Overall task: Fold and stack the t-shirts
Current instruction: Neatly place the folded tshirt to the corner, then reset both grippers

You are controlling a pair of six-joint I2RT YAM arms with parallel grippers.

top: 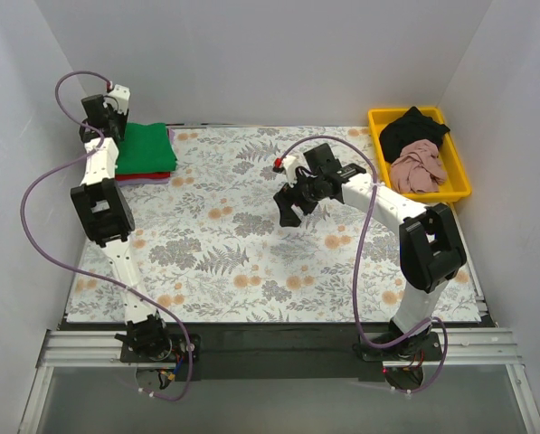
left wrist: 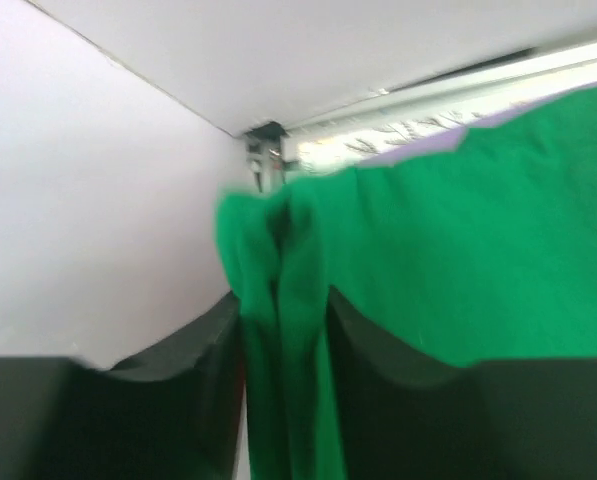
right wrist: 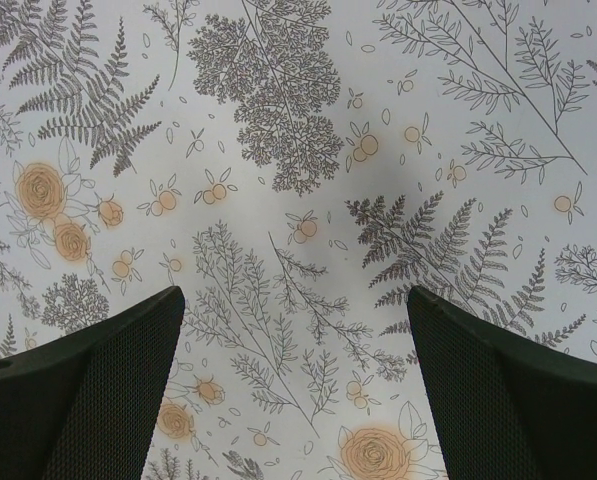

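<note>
A folded bright green t-shirt [top: 145,147] lies on a red t-shirt [top: 143,177] at the table's far left. My left gripper [top: 118,119] is at the green shirt's back left corner. In the blurred left wrist view a bunched fold of the green t-shirt [left wrist: 478,230] runs between the fingers of the left gripper [left wrist: 283,345]. The jaws stand slightly parted, and a thin gap shows beside the left finger. My right gripper [top: 288,213] hovers over the middle of the floral cloth [right wrist: 278,150]. The right gripper [right wrist: 296,310] is wide open with nothing in it.
A yellow tray [top: 461,176] at the far right holds a crumpled black t-shirt [top: 414,131] and a dusty pink t-shirt [top: 419,167]. The floral cloth [top: 233,244] covers the table. White walls close in the left, back and right sides.
</note>
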